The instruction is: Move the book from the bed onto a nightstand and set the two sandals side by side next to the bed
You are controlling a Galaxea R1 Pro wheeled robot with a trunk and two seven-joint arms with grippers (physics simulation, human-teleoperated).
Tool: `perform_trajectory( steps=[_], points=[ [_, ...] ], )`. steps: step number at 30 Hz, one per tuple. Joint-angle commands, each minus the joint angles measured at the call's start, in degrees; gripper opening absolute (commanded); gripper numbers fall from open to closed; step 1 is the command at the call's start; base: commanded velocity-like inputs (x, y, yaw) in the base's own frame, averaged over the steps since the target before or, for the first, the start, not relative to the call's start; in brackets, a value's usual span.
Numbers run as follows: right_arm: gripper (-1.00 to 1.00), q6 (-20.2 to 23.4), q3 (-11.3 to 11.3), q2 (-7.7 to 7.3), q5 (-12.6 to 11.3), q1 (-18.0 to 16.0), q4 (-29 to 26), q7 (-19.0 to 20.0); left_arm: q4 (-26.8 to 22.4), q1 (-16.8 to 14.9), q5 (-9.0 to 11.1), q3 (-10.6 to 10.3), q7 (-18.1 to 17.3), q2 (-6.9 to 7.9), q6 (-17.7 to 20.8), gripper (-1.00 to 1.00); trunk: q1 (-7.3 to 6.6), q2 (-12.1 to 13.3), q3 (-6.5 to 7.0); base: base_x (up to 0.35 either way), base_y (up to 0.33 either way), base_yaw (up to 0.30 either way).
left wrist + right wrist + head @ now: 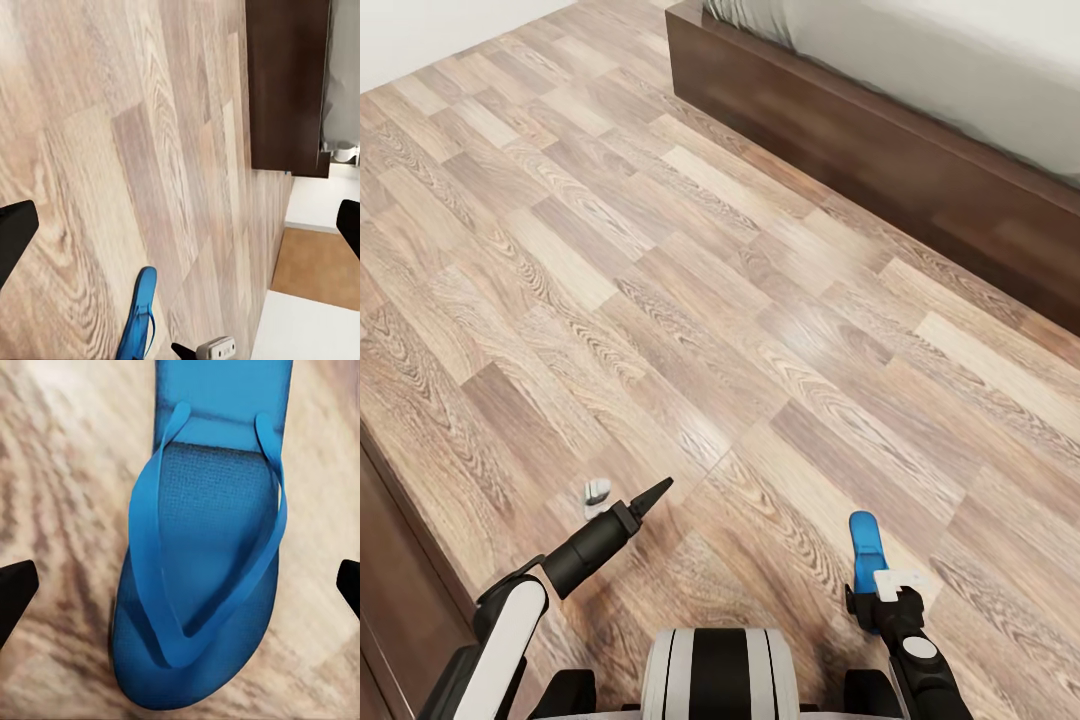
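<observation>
Head view first: one blue sandal (866, 556) is seen on the wood floor (660, 300), right under the right claw (887, 592), well apart from the bed (880, 140). In the right wrist view the right claw's tips are spread wide with the sandal between them, nothing gripped yet. The left claw (650, 497) is held over bare floor, also wide open and empty. Most of the task looks undone, as no sandal pair is lined up bedside. Book and nightstand can't be judged from here.
</observation>
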Motion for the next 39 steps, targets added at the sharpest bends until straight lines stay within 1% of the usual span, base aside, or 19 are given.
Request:
perform_trajectory(
  steps=[1,7,14,26,30,37,39],
  points=[
    [1.00,0.3,-0.1,0.06,0.5,0.0,-0.1,0.2,0.0,0.0,0.4,0.1,0.0,0.00,0.4,1.00,0.00,0.0,-0.03,0.028,0.000,0.000],
    [1.00,0.3,-0.1,0.06,0.5,0.0,-0.1,0.2,0.0,0.0,0.4,0.1,0.0,0.00,0.5,1.00,0.00,0.0,-0.03,0.025,0.000,0.000],
    [1.00,0.3,-0.1,0.06,0.5,0.0,-0.1,0.2,0.0,0.0,0.4,0.1,0.0,0.00,0.4,1.00,0.00,0.0,-0.03,0.149,0.000,0.000],
    [1.00,0.3,-0.1,0.06,0.5,0.0,-0.1,0.2,0.0,0.0,0.4,0.1,0.0,0.00,0.5,1.00,0.00,0.0,-0.03,0.013,0.000,0.000],
    [1.00,0.3,-0.1,0.06,0.5,0.0,-0.1,0.2,0.0,0.0,0.4,0.2,0.0,0.00,0.5,1.00,0.10,-0.1,-0.91,0.000,0.000,0.000],
    [1.00,0.3,-0.1,0.06,0.5,0.0,-0.1,0.2,0.0,0.0,0.5,0.2,0.0,0.08,0.6,1.00,0.10,-0.1,-0.91,0.000,0.000,0.000],
    [1.00,0.3,-0.1,0.06,0.5,0.0,-0.1,0.2,0.0,0.0,0.5,0.2,0.0,0.09,0.6,1.00,0.15,-0.1,-1.36,0.000,0.000,0.000]
  ],
)
